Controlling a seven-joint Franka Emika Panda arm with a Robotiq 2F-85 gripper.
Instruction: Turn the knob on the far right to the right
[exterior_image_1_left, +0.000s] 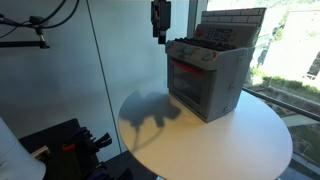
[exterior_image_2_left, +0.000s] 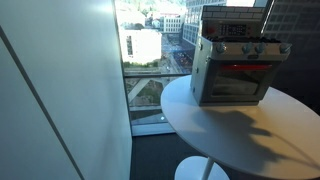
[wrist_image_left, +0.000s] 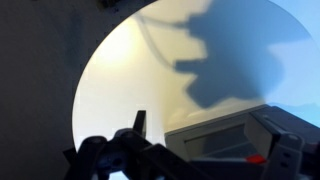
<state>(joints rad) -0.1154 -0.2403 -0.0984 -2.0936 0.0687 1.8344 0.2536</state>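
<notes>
A grey toy oven (exterior_image_1_left: 207, 80) with a red door handle stands on the round white table (exterior_image_1_left: 250, 140); it also shows in an exterior view (exterior_image_2_left: 235, 70). A row of small knobs (exterior_image_2_left: 250, 48) runs along its front top panel, also seen in an exterior view (exterior_image_1_left: 195, 55). I can tell the single knobs apart. My gripper (exterior_image_1_left: 160, 25) hangs in the air above and beside the oven's top front edge, apart from it. In the wrist view the gripper (wrist_image_left: 220, 138) looks open and empty, with the oven (wrist_image_left: 235, 140) below it.
The table stands by a big window (exterior_image_2_left: 150, 60) with a white wall panel (exterior_image_2_left: 60, 90) beside it. Dark equipment sits next to the table, and cables hang in the air. The arm's shadow (exterior_image_1_left: 150, 110) falls on the tabletop.
</notes>
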